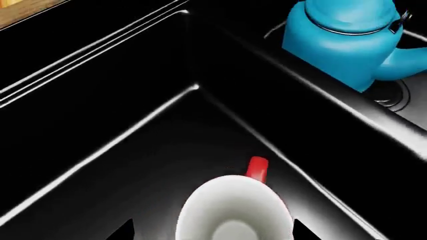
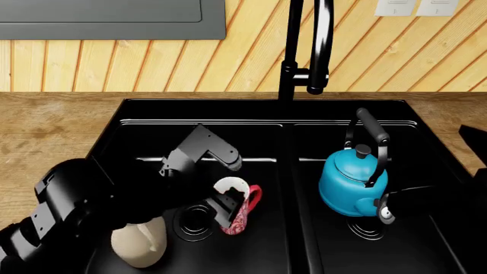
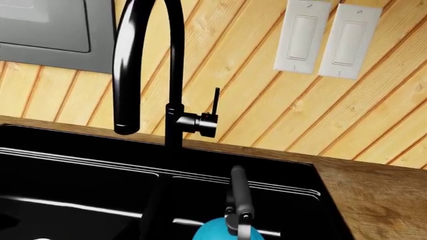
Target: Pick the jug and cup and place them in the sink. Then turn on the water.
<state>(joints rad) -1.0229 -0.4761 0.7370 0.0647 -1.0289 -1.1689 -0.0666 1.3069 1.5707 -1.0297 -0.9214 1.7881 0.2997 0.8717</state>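
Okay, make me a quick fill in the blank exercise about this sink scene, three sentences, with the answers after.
1. The left gripper is open around the cup inside the sink's ______ basin.
2. The blue kettle stands in the ______ basin.
3. The jug stands in the same basin as the ______.

Missing words: left; right; cup

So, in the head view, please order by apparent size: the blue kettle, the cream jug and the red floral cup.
1. Blue metal kettle, clearly largest.
2. Cream-beige ceramic jug, though the left arm hides part of it.
3. Red floral cup, smallest, also partly hidden by the arm.
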